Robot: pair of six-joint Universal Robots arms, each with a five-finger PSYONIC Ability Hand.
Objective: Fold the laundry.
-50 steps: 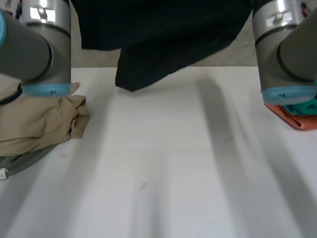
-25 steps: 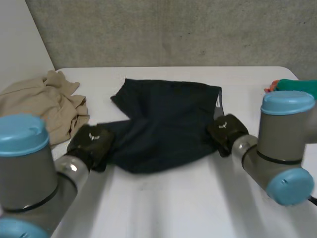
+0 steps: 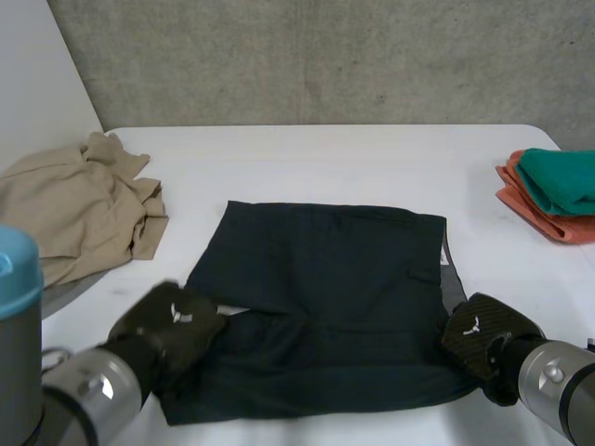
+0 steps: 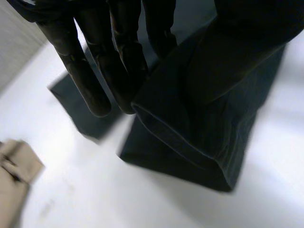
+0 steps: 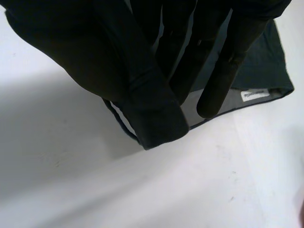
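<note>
Left hand (image 3: 170, 323), right hand (image 3: 485, 333): garment (image 3: 325, 279) pinched.

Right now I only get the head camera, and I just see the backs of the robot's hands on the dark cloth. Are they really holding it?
Observer: The left hand is, I think. Its wrist camera shows straight fingers with the dark cloth running up into the hand beside them.
Operator: Is that corner flat?
Observer: No. Beside the fingertips the edge is doubled into a thick fold, not flat on the white table.
Operator: And the other one?
Observer: The right hand has cloth bunched on its thumb side, with a hemmed corner raised off the table and shadow below it.
</note>
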